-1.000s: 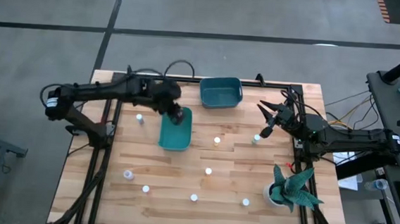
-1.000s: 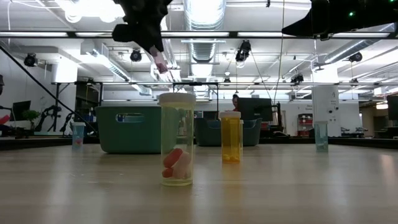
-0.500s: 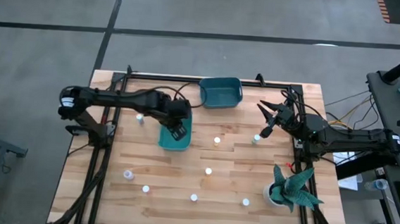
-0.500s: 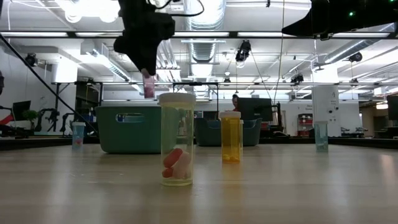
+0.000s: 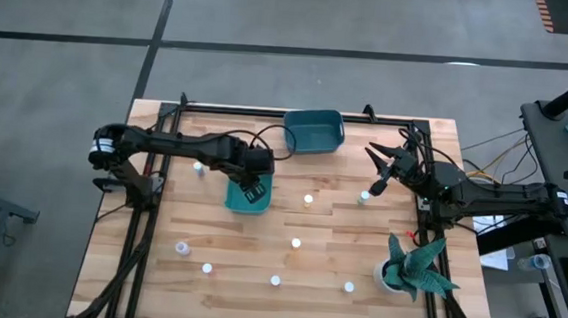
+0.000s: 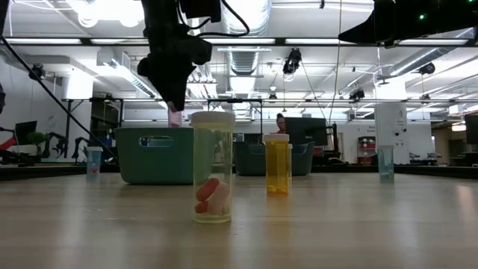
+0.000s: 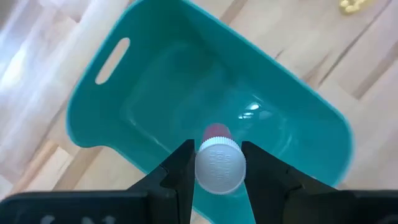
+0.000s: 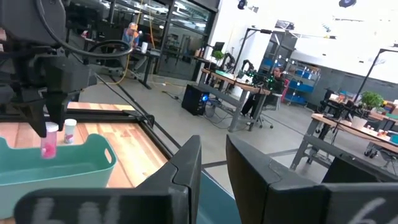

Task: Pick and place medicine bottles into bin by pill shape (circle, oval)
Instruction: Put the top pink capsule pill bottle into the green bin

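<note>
The left arm stretches out across the table, its wrist bent so the left gripper (image 7: 219, 163) points straight down. Its two dark fingers (image 7: 180, 171) press in from either side on a small white-capped bottle (image 7: 219, 163). The right arm waits off to the side, raised, the right gripper (image 5: 376, 168) with only a narrow gap between its fingers and nothing held there.

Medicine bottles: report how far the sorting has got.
Done: nothing certain; the near teal bin looks empty inside. In hand: the left gripper holds a white-capped bottle above that bin. Left: about eight bottles stand on the table, like the one at. The right gripper waits, empty.
</note>
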Controlling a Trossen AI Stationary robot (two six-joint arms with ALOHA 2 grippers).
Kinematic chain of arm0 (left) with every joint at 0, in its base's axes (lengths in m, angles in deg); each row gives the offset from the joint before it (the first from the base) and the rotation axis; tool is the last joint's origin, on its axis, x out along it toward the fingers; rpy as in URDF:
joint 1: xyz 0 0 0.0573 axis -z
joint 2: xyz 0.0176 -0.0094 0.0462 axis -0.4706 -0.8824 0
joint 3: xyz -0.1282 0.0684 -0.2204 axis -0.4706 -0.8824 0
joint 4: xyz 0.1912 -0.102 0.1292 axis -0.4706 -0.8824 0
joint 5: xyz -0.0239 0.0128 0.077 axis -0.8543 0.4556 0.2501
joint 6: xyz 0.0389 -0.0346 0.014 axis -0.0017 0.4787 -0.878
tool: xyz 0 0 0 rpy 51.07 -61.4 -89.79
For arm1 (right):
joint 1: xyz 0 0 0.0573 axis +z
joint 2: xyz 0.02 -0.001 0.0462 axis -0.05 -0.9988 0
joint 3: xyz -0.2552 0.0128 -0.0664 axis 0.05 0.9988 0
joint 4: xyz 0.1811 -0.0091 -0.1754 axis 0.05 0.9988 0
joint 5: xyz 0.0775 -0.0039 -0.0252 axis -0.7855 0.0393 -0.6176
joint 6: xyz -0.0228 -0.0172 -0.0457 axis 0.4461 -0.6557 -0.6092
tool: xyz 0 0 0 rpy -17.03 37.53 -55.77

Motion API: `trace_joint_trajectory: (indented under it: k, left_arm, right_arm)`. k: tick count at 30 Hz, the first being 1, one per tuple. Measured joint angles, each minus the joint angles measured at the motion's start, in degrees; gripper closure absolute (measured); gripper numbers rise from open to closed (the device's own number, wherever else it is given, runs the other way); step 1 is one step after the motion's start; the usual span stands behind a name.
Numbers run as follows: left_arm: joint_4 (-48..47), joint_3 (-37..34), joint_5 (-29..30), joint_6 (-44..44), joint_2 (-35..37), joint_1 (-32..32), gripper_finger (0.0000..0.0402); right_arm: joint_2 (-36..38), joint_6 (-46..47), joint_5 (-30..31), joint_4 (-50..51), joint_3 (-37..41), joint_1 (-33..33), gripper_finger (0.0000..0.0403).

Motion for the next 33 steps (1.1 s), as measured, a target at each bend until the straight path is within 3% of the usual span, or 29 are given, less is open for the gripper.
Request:
trace_joint_trajectory:
  k: [14,18,33]
  left_arm:
    - [6.72,-3.39,-0.51,-4.13,-0.86,-5.91,0.0306]
    - [8.58,-3.39,-3.31,-6.25,-2.54,-7.20,0.0305]
    - [9.57,-2.74,-3.79,-9.46,-8.35,-9.13,0.0305]
  right_arm:
    - [0.00,0.04,0.02,0.02,0.00,0.02,0.0337]
    - [0.00,0.00,0.00,0.04,0.00,0.02,0.0337]
    - [0.00,-0.07,0.04,0.09,0.00,0.01,0.0337]
